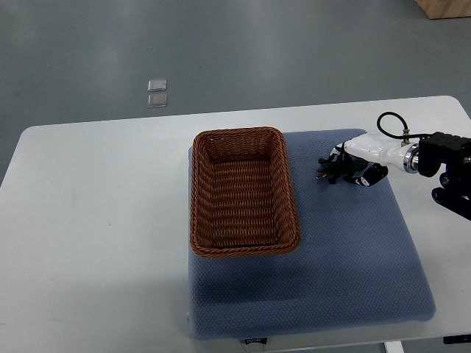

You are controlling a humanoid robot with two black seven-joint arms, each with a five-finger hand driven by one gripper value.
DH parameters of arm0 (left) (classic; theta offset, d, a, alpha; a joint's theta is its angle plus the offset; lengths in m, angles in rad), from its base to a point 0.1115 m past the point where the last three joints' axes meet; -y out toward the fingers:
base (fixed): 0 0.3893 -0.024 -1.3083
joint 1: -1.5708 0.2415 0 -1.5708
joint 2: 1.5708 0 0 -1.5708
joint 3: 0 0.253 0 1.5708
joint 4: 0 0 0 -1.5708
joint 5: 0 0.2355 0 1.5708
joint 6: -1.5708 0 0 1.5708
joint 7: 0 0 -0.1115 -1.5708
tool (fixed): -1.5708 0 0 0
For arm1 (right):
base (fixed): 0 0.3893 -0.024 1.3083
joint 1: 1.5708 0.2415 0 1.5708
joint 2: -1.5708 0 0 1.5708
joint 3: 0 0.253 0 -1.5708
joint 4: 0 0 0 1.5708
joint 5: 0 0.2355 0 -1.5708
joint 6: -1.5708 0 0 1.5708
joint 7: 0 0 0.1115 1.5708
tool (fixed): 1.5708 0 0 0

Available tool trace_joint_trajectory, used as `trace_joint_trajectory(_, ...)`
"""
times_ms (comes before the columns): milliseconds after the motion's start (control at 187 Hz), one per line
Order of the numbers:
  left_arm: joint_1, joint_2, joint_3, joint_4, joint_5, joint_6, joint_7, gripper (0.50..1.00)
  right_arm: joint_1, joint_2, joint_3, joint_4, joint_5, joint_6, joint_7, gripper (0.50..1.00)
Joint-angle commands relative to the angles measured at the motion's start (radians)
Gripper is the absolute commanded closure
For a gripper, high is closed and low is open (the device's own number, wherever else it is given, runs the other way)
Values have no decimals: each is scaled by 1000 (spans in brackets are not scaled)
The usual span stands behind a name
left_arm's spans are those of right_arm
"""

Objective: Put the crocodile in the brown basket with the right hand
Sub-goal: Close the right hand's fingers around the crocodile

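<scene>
A white table (pixel 88 191) is filling most of the top view. Its near edge and right corner are running out of the picture, and its middle is lying hidden under a large blue-grey pad (pixel 353 250). The grey floor (pixel 294 51) is showing beyond the table.

A brown basket (pixel 288 191) is sitting on the pad's left part with its long side running away from the camera. It is overlapping the pad's left edge, and its woven bottom is showing with nothing in it.

The right arm (pixel 441 158) is reaching in from the picture's right edge, where the frame is cutting off its dark joint. A black cable is looping above its wrist. The right hand (pixel 362 156), white on top and dark beneath, is resting over the pad to the right of the basket.

The crocodile (pixel 333 169) is lying on the pad as a small dark shape, well apart from the basket. Its right end is merging with the dark underside of the hand, so I cannot tell whether the hand is gripping it or only touching it.

A wooden box (pixel 445 7) is being cut off by the top right corner. Two small clear squares (pixel 157 93) are lying on the floor.

A tiny label (pixel 255 341) is showing at the pad's near edge, and its print is too small to read.
</scene>
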Motion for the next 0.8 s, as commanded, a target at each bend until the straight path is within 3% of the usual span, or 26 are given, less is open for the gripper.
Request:
trace_joint_trajectory(0,0,0,0,0,-1,0,0,500,-1,0,0,0,0,-1,-1,955)
trace_joint_trajectory(37,0,0,0,0,-1,0,0,500,-1,0,0,-2,0,-8,-2,989)
trace_joint_trajectory(85,0,0,0,0,1,0,0,500,-1,0,0,-2,0,-21,-4,1000)
trace_joint_trajectory(795,0,0,0,0,-1,0,0,500,3,-21,3,-2,5,-100,-2,1000)
